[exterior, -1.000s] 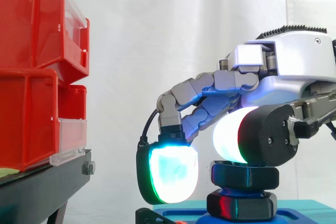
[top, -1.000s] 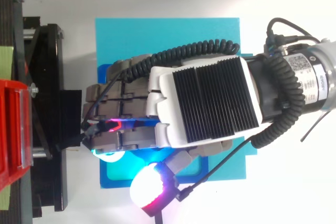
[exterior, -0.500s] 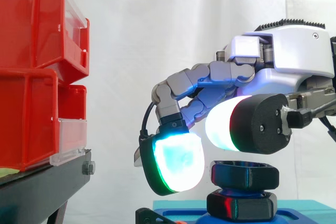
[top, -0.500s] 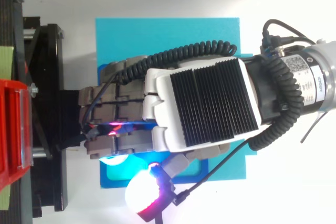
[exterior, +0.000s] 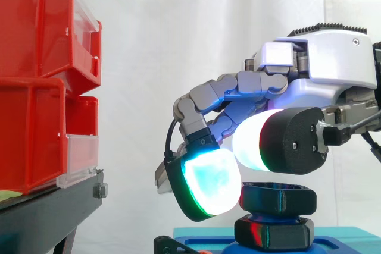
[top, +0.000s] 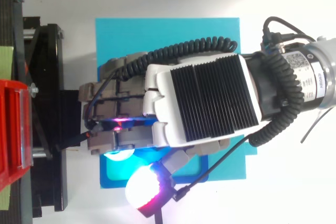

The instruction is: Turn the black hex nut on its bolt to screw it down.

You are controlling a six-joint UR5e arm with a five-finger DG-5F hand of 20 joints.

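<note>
Robot hand [exterior: 324, 69] hovers just above the black hex nut [exterior: 277, 199], fingers curled and clasping nothing. Cyan-lit fingertip [exterior: 208, 182] sits just beside the nut's left edge. Nut stands on its bolt over the flat blue base plate [top: 168, 35].

Hand [top: 202, 103] hides bolt [exterior: 265, 215] from above

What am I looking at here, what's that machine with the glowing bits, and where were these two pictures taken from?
It is a robot arm ending in a mechanical hand; the glow is the hand's own. One picture looks level from the side, the other straight down from above. Above a blue base sits a black hex nut, with the hand just over it. It does not grip the nut. At the left, red bins sit on a black stand.
</note>
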